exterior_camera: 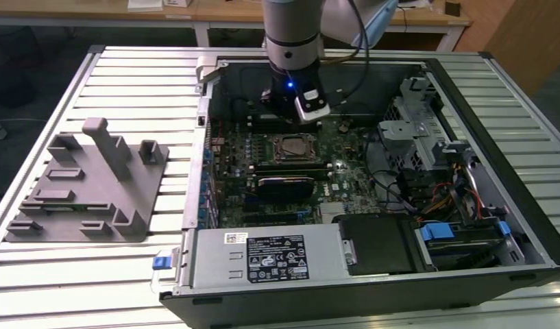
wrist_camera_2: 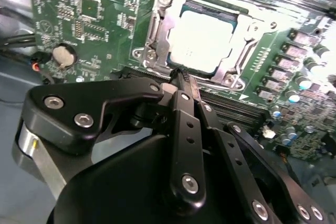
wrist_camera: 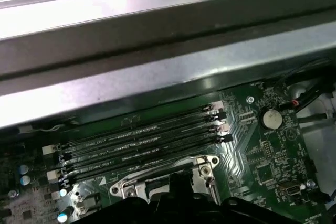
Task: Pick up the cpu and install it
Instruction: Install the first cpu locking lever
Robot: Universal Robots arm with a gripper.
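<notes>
Your cpu [wrist_camera_2: 202, 43] sits in its socket frame [wrist_camera_2: 157, 35] on the motherboard [exterior_camera: 339, 178]
You can see the hand [wrist_camera_2: 181, 74] poised just above the socket's edge, its fingers [wrist_camera_2: 184, 114] pressed together on nothing; in the exterior view the arm [exterior_camera: 293, 34] stands inside the open computer case [exterior_camera: 499, 205] on the slatted surface [exterior_camera: 124, 75]

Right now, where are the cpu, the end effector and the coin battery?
cpu [wrist_camera_2: 202, 40]: second wrist view, middle of its silver top.
end effector [wrist_camera_2: 181, 74]: second wrist view, its closed tips.
coin battery [wrist_camera: 271, 119]: first wrist view, its face.
</notes>
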